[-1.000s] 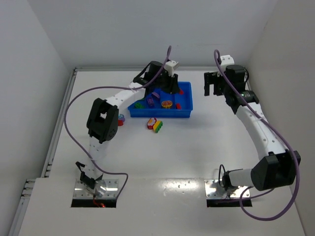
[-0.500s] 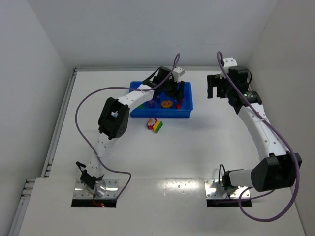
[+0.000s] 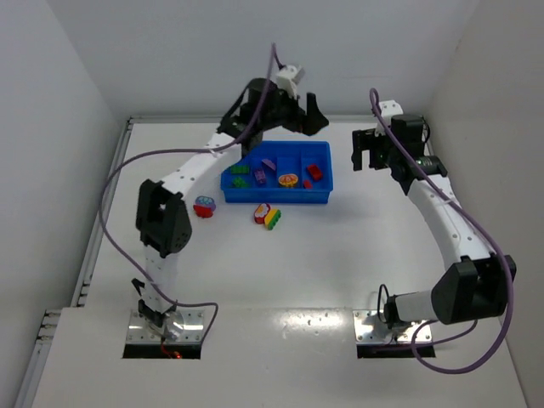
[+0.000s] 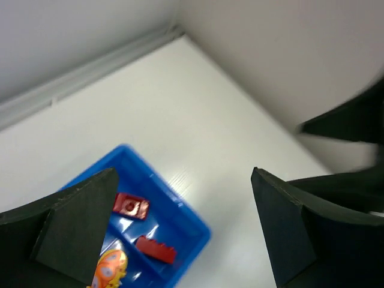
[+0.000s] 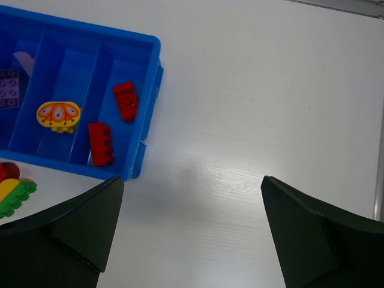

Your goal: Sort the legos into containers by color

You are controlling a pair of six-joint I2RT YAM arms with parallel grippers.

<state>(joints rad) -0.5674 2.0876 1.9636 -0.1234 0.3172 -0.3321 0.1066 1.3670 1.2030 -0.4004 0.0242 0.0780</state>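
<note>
The tray sits near the far edge of the table, with open room to its right and front. Two red legos lie in its rightmost compartment, and a stack lies just in front of it. The right gripper hangs beside the tray, fingers spread. The left gripper has risen from the tray, its fingers now apart and empty.
</note>
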